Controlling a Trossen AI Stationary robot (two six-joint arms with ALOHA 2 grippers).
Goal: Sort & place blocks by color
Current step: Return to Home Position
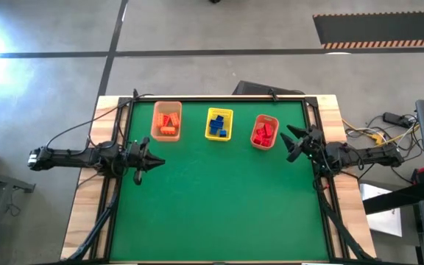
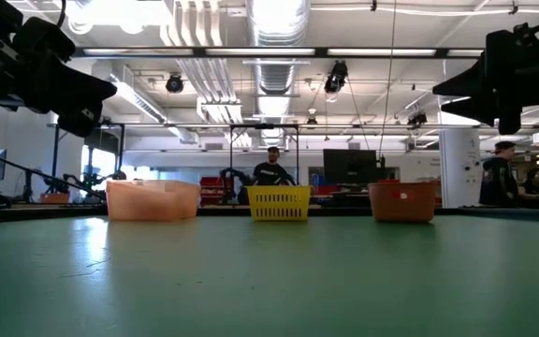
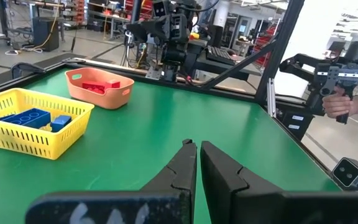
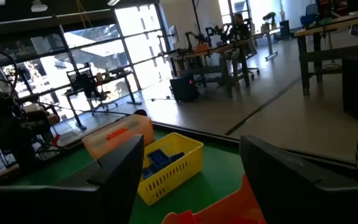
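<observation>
Blue blocks [image 1: 218, 126]: a small heap inside the yellow basket [image 1: 219, 112], which is the middle of three baskets in a row along the far side of the tabletop [image 1: 219, 206].

Orange blocks [image 1: 169, 122]: in the light orange basket [image 1: 166, 104], just left of the yellow basket.

Red blocks [image 1: 263, 132]: in the red-orange basket [image 1: 265, 118], just right of the yellow basket.

No loose block shows on the green surface in front of the yellow basket. Judged: sorting looks complete, each colour in its own basket.

Handling, judged:
- The blocks are hard moulded plastic, so they are light, stiff and not fragile.
- The side faces look smooth and likely a little slippery, and the tops are studded.
- The best hold is across two flat opposite sides, low on the body, not over the studs.
- Heaped pieces lie tilted against each other. Any re-pick would have to take the top piece first, coming down from above to clear the basket wall.

Left hand [image 1: 160, 162]: well to the left of the yellow basket and nearer the front, over bare green, close to the left edge. The fingers are pressed nearly together with only a thin slit between them, and they hold nothing.

Right hand [image 1: 287, 143]: right of the yellow basket, just beyond the red-orange basket, raised off the surface. The fingers are spread wide and empty.
</observation>
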